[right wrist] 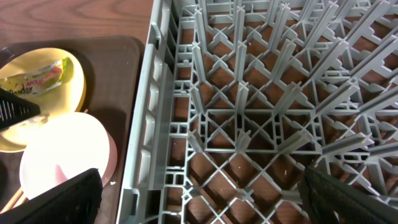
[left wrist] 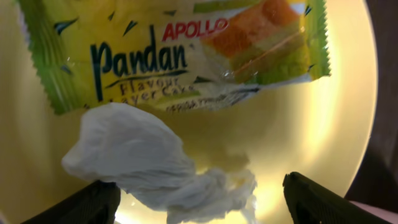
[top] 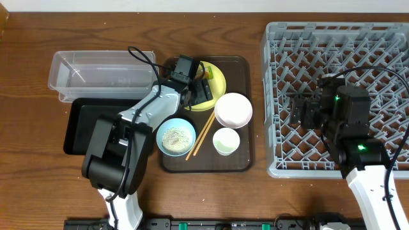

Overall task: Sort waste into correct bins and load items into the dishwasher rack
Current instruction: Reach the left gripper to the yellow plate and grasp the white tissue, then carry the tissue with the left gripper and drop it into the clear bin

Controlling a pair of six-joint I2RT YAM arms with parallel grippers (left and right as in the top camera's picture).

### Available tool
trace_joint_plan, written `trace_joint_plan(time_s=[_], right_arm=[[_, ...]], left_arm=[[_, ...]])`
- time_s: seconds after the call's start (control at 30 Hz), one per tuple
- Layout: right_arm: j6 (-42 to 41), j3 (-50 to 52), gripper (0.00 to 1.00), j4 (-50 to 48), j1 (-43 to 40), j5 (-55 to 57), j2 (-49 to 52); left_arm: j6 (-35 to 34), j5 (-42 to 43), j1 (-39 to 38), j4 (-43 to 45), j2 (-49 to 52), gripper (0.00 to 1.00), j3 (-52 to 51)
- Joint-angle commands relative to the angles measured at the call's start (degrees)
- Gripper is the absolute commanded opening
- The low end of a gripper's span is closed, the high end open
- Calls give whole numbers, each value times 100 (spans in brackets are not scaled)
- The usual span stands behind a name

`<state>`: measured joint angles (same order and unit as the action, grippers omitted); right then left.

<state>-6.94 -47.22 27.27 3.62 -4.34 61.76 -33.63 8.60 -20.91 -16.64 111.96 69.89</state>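
The yellow-green snack wrapper lies on the yellow plate with a crumpled white tissue beside it. My left gripper hangs open just over the plate, its fingers on either side of the tissue. The light blue bowl holds white rice scraps. The white bowl, small white cup and chopsticks lie on the brown tray. My right gripper is open and empty above the grey dishwasher rack, near its left wall.
The clear tub stands at the left, with the black tray just in front of it. The brown tray sits between these bins and the rack. The right wrist view also shows the plate and the white bowl.
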Motion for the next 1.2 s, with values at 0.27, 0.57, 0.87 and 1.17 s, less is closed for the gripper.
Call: trace_joint_plan(time_s=[0.27, 0.57, 0.87, 1.17], right_arm=[[55, -131, 99, 20, 55, -46, 13], [55, -131, 99, 22, 55, -46, 13], [55, -131, 99, 33, 55, -46, 13], [57, -131, 99, 37, 55, -44, 13]], left_arm=[[-76, -68, 2, -15, 153, 45, 52], [-76, -66, 4, -39, 153, 24, 52], [-72, -68, 9, -256, 74, 6, 55], [98, -155, 24, -485, -737, 6, 55]])
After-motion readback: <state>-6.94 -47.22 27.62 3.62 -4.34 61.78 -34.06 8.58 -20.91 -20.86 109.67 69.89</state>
